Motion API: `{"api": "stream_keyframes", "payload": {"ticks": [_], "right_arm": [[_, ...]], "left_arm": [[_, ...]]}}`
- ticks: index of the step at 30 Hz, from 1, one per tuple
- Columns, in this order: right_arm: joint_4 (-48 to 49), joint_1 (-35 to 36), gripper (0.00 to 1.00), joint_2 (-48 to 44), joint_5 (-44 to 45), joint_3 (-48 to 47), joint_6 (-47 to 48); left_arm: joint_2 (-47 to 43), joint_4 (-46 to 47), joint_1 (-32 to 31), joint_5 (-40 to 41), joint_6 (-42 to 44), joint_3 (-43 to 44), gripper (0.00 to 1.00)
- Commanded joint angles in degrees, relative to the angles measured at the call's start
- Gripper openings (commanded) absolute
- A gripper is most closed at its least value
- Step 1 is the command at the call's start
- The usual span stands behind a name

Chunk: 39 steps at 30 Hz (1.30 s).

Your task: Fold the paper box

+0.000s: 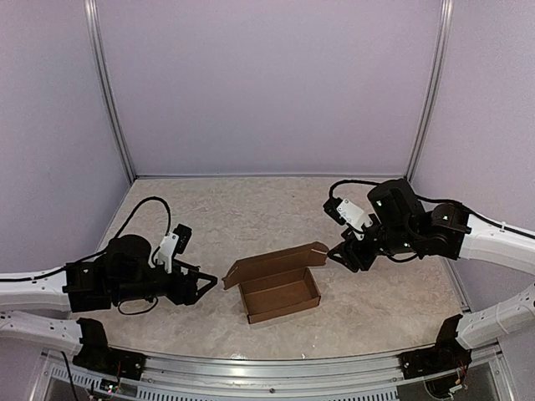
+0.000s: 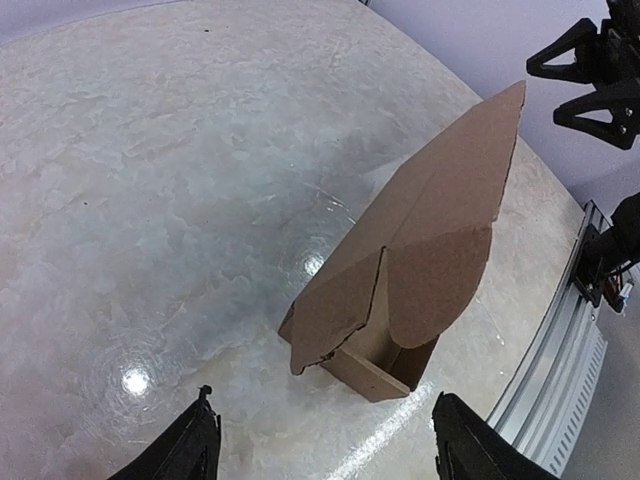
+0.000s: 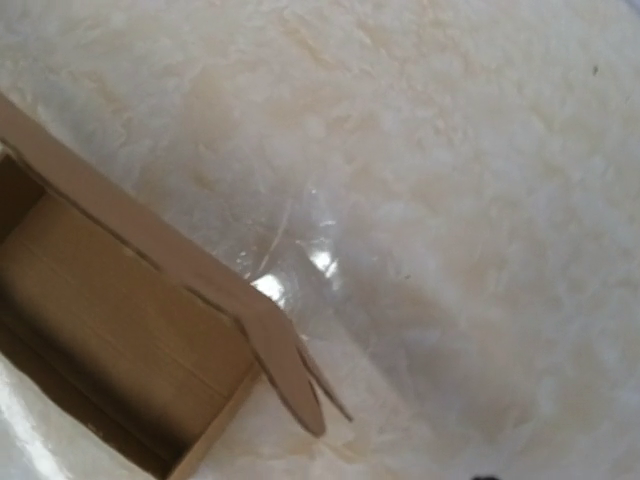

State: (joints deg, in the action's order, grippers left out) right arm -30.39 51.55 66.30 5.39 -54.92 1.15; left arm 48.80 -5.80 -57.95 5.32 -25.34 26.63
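Between the grippers, the box (image 1: 280, 291) is set open at mid-bench (image 1: 209, 217).
Its long axis is laid left to right, one end toward each arm, with the lid (image 1: 274, 264) stood up along the far side. The left gripper (image 1: 207, 284) is spread and aimed at the left end, slightly apart. The right gripper (image 1: 341, 255), also spread, is just beside the lid's right tab and is judged nearer.

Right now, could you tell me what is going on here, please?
Two arms are folding a cardboard box on the table. Its tray is formed and the lid stands open. The left fingers wait open at its left end, and the right fingers are open beside the lid's right flap. Neither holds it.
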Motion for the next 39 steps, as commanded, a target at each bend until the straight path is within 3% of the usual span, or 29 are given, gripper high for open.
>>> {"api": "stream_keyframes", "payload": {"ticks": [1,5,12,20,39], "right_arm": [[8.04,-3.19,0.62,-3.38,-6.53,6.1,-5.96],[11.81,-5.05,0.62,-5.1,-10.11,10.18,-8.0],[16.04,-5.8,0.63,-6.26,-13.14,13.86,-9.9],[16.99,-6.0,0.63,-7.65,-14.55,15.26,-10.17],[15.22,-5.98,0.63,-13.65,-15.8,17.97,-11.37]], "left_arm": [[3.28,4.32,-0.06,-1.8,1.81,-1.75,0.7],[6.33,8.08,-1.46,-0.21,4.65,-2.99,0.68],[7.61,13.33,-6.43,9.44,15.46,-4.34,0.68],[14.91,18.25,-5.82,9.28,20.97,-2.9,0.67],[22.4,17.57,-1.89,0.76,21.85,2.61,0.32]]}}
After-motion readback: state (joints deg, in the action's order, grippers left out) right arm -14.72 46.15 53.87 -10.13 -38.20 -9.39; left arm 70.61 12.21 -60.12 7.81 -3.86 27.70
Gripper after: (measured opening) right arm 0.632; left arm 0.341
